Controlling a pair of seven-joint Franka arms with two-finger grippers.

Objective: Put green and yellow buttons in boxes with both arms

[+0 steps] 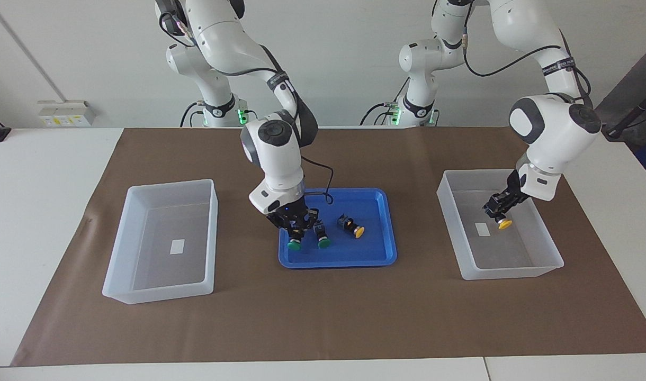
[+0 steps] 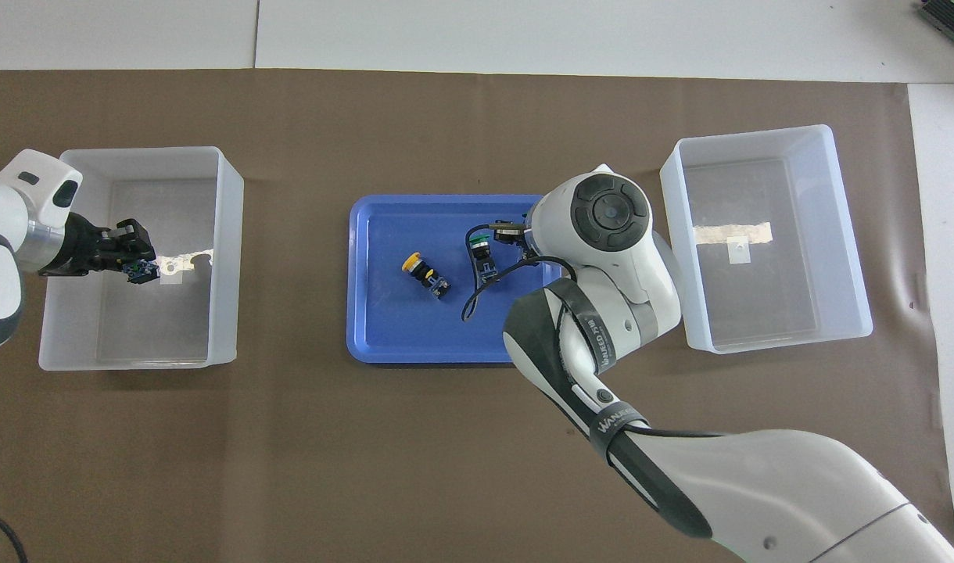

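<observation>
My left gripper (image 1: 499, 210) is shut on a yellow button (image 1: 505, 225) and holds it inside the box (image 1: 500, 271) at the left arm's end, above its floor. In the overhead view that gripper (image 2: 137, 256) shows over the same box (image 2: 228, 258). My right gripper (image 1: 296, 226) is above the blue tray (image 1: 338, 263), holding a green button (image 1: 294, 244). A second green button (image 1: 323, 242) (image 2: 481, 238) lies beside it. A second yellow button (image 1: 353, 227) (image 2: 422, 274) lies in the tray toward the left arm's end.
The other box (image 1: 161, 186) (image 2: 856, 258) stands at the right arm's end and holds only a white label. The blue tray (image 2: 353, 281) sits between the boxes on a brown mat (image 1: 323, 317). The right arm covers part of the tray from above.
</observation>
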